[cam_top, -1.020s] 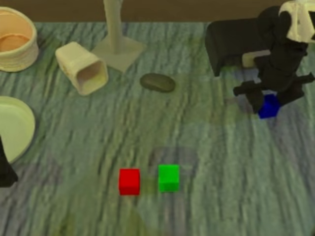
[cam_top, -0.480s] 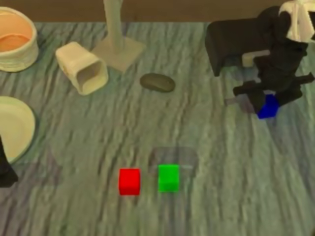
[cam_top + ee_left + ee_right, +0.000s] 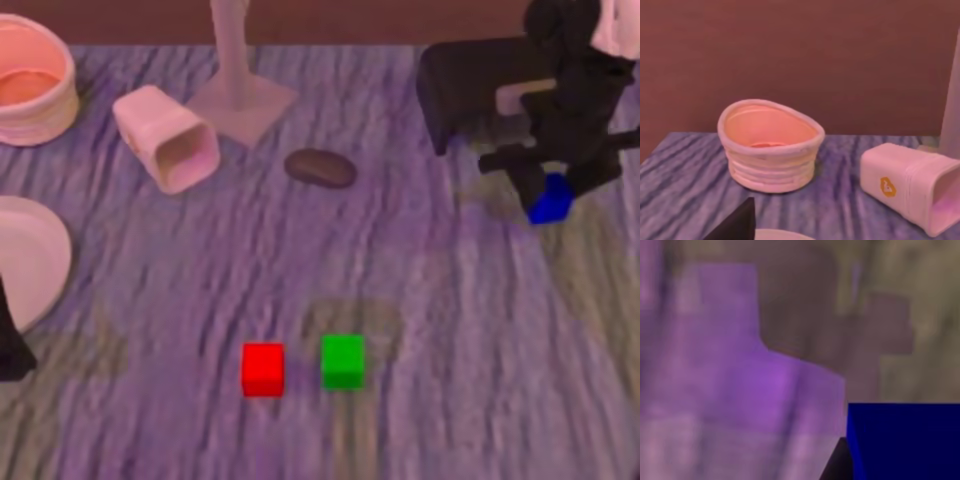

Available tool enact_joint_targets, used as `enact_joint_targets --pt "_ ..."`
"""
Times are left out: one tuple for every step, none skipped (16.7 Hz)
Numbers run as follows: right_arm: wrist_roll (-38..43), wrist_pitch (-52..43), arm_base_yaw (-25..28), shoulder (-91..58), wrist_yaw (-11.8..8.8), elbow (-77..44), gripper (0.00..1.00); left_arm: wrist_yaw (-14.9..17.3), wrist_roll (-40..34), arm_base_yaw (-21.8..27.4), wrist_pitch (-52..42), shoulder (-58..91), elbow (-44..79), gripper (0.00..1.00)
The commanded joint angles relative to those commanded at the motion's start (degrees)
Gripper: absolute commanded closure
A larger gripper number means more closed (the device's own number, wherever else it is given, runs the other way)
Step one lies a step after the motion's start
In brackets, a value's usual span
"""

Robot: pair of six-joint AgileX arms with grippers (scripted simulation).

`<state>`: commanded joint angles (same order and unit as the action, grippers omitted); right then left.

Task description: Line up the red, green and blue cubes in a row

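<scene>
The red cube and the green cube sit side by side near the table's front centre, a small gap between them. At the far right, the blue cube is held in my right gripper, which is shut on it above the table. In the right wrist view the blue cube fills the lower corner beside a dark fingertip. My left arm is parked at the left edge; only one dark fingertip shows in its wrist view.
A ribbed bowl stands at the back left, with a tipped-over cup beside it. A plate lies at the left edge. A stand's base, a dark oval object and a black block occupy the back.
My right gripper has shifted slightly toward the back of the table with the blue cube in it. The red and green cubes and the left arm have not moved.
</scene>
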<state>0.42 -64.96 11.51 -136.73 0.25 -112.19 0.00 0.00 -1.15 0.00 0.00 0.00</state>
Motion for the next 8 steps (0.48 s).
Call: enact_joint_targets --pt "-0.01 -2.48 0.08 0.55 0.0 -1.57 1.0 0.0 0.0 0.0 0.0 0.0 0.0 0.0" --pt "-0.02 -4.4 0.14 1.1 0.01 -3.01 1.0 0.0 0.0 0.0 0.0 0.0 0.0 0.0" --pt "-0.04 -5.72 0.2 1.59 0.02 -4.12 1.0 0.0 0.0 0.0 0.0 0.0 0.0 0.0" --pt "-0.05 -6.44 0.23 1.94 0.02 -4.76 1.0 0.0 0.0 0.0 0.0 0.0 0.0 0.0" --pt "-0.05 -6.58 0.23 2.01 0.03 -4.88 1.0 0.0 0.0 0.0 0.0 0.0 0.0 0.0" --pt "-0.05 -6.58 0.23 2.01 0.03 -4.88 1.0 0.0 0.0 0.0 0.0 0.0 0.0 0.0" --pt "-0.05 -6.58 0.23 2.01 0.03 -4.88 1.0 0.0 0.0 0.0 0.0 0.0 0.0 0.0" --pt "0.04 -6.46 -0.09 1.83 0.0 -4.79 1.0 0.0 0.0 0.0 0.0 0.0 0.0 0.0"
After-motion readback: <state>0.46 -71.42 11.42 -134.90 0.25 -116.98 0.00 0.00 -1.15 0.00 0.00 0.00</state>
